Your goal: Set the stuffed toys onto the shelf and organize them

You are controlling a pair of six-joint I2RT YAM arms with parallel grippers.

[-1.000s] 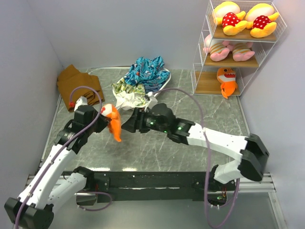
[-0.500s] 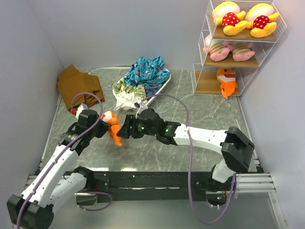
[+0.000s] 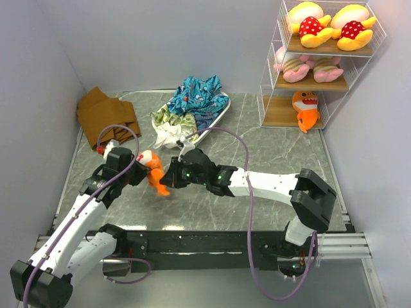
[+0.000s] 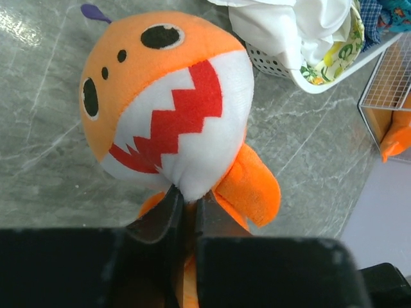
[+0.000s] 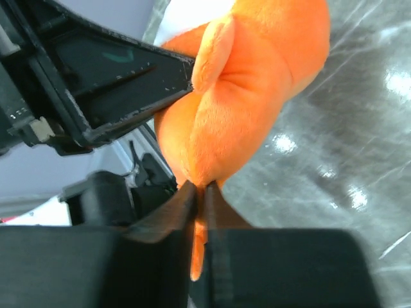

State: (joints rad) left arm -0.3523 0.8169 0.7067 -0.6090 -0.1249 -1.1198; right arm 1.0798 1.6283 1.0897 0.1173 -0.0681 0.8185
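Note:
An orange shark toy [image 3: 154, 171] hangs above the table left of centre, held from both sides. My left gripper [image 3: 142, 168] is shut on its underside; in the left wrist view the shark's toothy face [image 4: 167, 102] fills the frame above my left gripper [image 4: 186, 199]. My right gripper [image 3: 168, 178] is shut on the shark's tail end, and in the right wrist view the orange body [image 5: 244, 96] sits pinched in my right gripper [image 5: 200, 187]. The shelf [image 3: 286, 119] stands at the back right: two yellow toys [image 3: 329, 25] on top, two pink toys [image 3: 308, 66] in the middle, another orange shark [image 3: 306, 109] on the bottom board.
A white oval tray [image 3: 219, 113] with a blue-patterned cloth heap [image 3: 196, 97] lies behind the arms. A brown folded cloth [image 3: 103, 112] lies at the back left. Grey walls close in on the left, back and right.
My right arm has reached left to the shark and its jaws have closed on the tail end. The left gripper has kept its hold, shifting slightly toward me.

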